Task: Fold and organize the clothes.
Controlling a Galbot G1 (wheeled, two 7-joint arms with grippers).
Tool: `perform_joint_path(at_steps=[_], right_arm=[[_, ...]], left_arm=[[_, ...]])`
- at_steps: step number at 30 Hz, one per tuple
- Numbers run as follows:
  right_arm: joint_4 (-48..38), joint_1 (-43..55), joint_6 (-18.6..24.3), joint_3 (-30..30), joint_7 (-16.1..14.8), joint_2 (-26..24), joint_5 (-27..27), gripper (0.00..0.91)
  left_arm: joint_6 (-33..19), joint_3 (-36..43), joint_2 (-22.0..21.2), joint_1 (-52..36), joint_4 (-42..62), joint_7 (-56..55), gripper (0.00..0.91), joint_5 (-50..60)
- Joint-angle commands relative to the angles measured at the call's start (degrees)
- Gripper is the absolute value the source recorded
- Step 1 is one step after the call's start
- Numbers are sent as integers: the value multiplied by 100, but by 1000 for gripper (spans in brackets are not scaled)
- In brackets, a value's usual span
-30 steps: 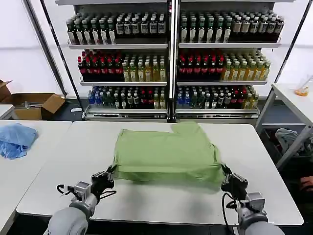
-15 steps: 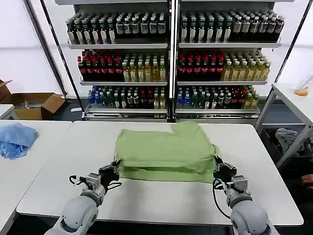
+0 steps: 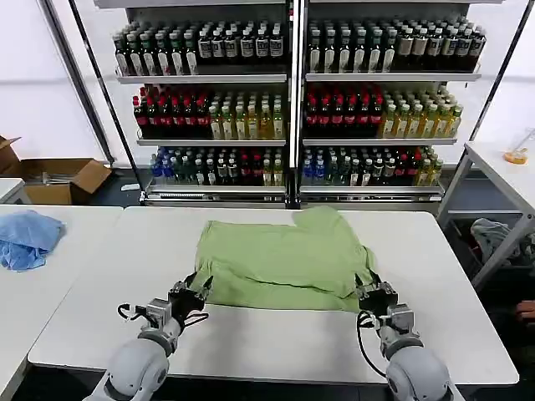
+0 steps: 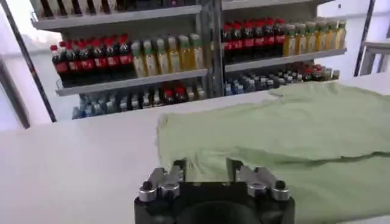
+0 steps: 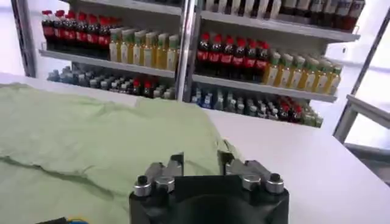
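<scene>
Polo shirt lies mid-surface, long axis side to side; our left claw and right claw, both parted, flank its near corners at twelve o'clock.

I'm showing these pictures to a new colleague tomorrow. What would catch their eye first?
First, the light green shirt lying half-folded in the middle of the white table. Next, the left gripper and right gripper at its two near corners, each with its jaws apart at the near hem. Behind the table stand shelves of bottles in dark, red and yellow rows.
</scene>
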Motion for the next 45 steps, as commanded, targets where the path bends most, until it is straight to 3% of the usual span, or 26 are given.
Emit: perform_joint_path(at_steps=[1, 5, 6, 7, 8, 9, 10, 11, 12, 34, 45], right_arm=[[272, -575, 32, 361, -14, 68, -48, 907], [32, -532, -68, 481, 119, 113, 157, 907], [-40, -496, -117, 479, 126, 117, 250, 907], [-124, -438, -173, 459, 160, 127, 344, 907], [-155, -406, -206, 446, 176, 132, 435, 907], [-206, -368, -245, 419, 195, 152, 548, 675], [-259, -315, -312, 377, 209, 170, 686, 91], [-288, -300, -328, 351, 217, 183, 738, 10], [-328, -266, -354, 302, 234, 208, 822, 0], [-272, -355, -231, 104, 74, 195, 784, 0], [889, -1609, -221, 405, 90, 128, 568, 0]], left_arm=[[-30, -147, -22, 363, -45, -13, 907, 9], [-27, -98, -51, 225, 154, -21, 907, -2], [-23, -75, -53, 181, 212, -22, 836, -5], [-22, -44, -60, 116, 268, -29, 484, -2], [-22, -36, -63, 86, 297, -32, 302, 1], [-18, -4, -65, 44, 335, -36, 71, 7], [-15, 21, -76, -1, 379, -57, 20, 20], [-10, 29, -77, -16, 407, -61, 20, 29], [-3, 52, -73, -45, 451, -57, 20, 28], [2, 38, 12, 46, 366, 116, 20, -353], [86, -387, 210, 1444, -926, 82, 20, -331]])
